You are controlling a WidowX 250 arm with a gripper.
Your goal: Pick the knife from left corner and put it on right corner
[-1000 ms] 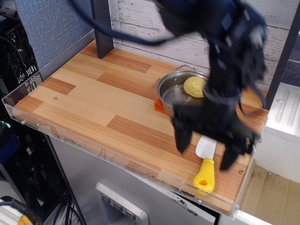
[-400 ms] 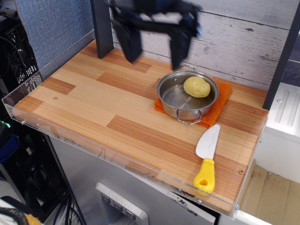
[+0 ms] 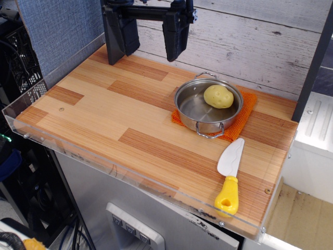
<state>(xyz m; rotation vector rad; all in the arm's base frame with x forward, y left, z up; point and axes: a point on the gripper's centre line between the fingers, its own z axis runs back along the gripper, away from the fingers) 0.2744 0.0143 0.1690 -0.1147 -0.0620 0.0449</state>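
The knife (image 3: 229,178) lay flat at the near right corner (image 3: 266,192), yellow handle toward the rim, blade pointing at the pot (image 3: 207,103). The gripper (image 3: 147,32) hung high at the far edge, well apart, fingers spread and empty. Looked like placing was done; only parking the arm remained.

Knife (image 3: 229,179) at the right corner (image 3: 265,200).
We see its white blade pointing toward 12 o'clock, yellow handle toward 6, lying flat by the acrylic rim.
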